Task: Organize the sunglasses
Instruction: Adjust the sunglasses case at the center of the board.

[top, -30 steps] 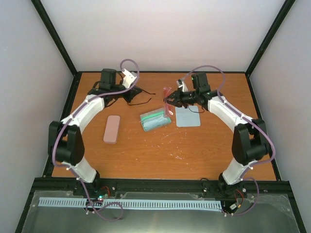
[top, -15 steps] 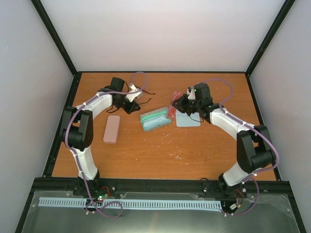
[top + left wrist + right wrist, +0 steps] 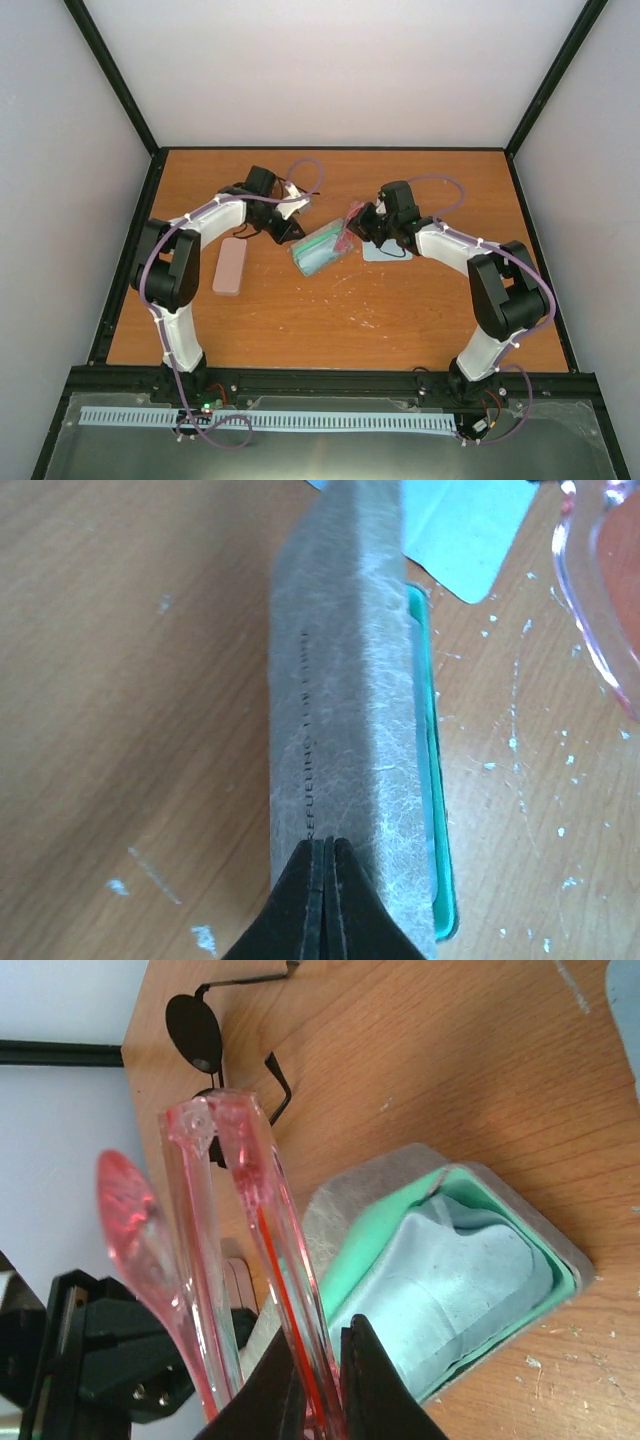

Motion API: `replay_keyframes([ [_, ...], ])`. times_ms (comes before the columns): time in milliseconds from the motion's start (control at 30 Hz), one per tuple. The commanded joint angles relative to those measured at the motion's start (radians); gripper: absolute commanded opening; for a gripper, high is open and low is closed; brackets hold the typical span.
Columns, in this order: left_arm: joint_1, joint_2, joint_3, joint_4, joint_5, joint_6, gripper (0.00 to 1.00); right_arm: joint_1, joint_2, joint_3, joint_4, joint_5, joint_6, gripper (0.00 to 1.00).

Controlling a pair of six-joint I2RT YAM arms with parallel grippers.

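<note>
Loading step, from the table (image 3: 400, 320) up: open grey case (image 3: 320, 250) mid-table, left gripper (image 3: 322, 880) pressed together at its end, holding nothing I can see. Right gripper (image 3: 322, 1385) pinches the pink pair (image 3: 215, 1260) by an arm just above the lining. Black sunglasses (image 3: 193, 1030) lie on the wood beyond; next, I'd judge, the pink pair goes down level.

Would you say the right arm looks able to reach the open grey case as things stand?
Probably yes: the right claw, shut on pink glasses, hangs right beside the grey case, nothing between them.
</note>
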Motion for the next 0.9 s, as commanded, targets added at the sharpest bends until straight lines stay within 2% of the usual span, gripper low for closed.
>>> replay_keyframes([
  [0, -0.019, 0.01, -0.013, 0.001, 0.031, -0.026, 0.02, 0.004, 0.007, 0.009, 0.007, 0.054, 0.03, 0.03],
  [133, -0.033, 0.009, -0.02, 0.008, 0.051, -0.049, 0.02, 0.009, 0.042, 0.015, 0.026, 0.037, 0.031, 0.03],
  [433, -0.05, 0.004, -0.02, 0.027, 0.074, -0.087, 0.02, 0.026, 0.211, 0.129, 0.007, -0.125, -0.038, 0.03],
  [700, -0.05, -0.004, -0.026, 0.045, 0.074, -0.095, 0.02, 0.054, 0.302, 0.184, 0.016, -0.175, -0.006, 0.03],
  [867, -0.05, -0.006, -0.028, 0.053, 0.08, -0.1, 0.02, 0.073, 0.339, 0.224, -0.072, -0.187, -0.04, 0.03],
])
